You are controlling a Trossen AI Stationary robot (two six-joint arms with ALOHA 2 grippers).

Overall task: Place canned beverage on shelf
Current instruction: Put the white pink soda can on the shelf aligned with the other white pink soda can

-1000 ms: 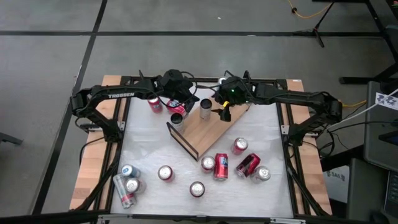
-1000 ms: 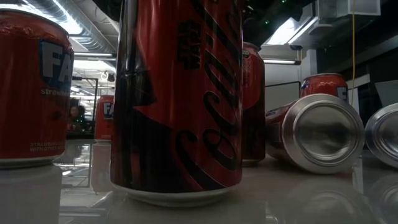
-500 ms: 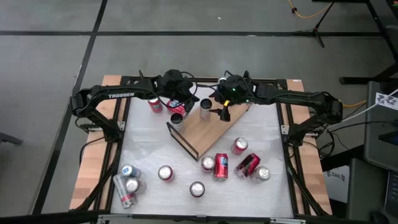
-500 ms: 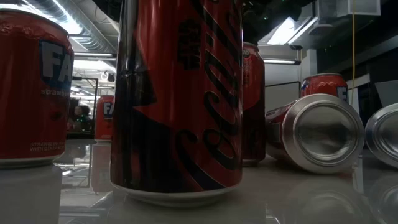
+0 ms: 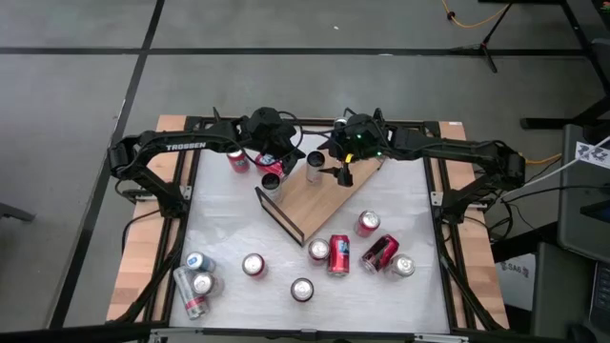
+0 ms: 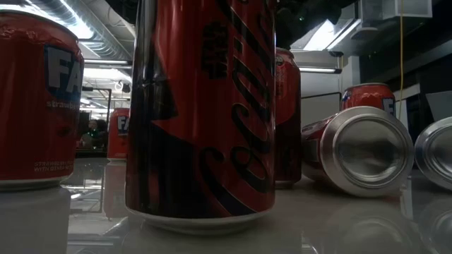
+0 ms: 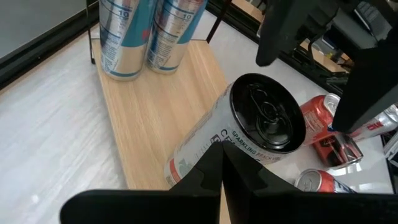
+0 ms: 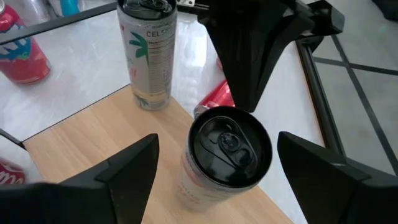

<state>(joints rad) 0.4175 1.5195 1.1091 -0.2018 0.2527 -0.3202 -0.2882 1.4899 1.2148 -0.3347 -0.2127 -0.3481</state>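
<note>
Both arms meet at the upper middle of the high view, over the far end of the shelf, which lies diagonally on the white table.

Right gripper: fingers spread wide, one each side of an upright white can with a black top. There's a gap on both sides, so no contact. In the high view that can stands near the middle of the board.

Left gripper: fingers pressed together, nothing between them, tips just in front of the black-topped can in the left wrist view. Can't tell whether they touch it.

A second slim white can stands upright on the board near the first. Two pale blue-labelled cans also stand at one railed end of the board.

Loose red cans sit across the lower half of the table, some upright, some on their sides. The low view is mostly filled by one red cola can.
</note>
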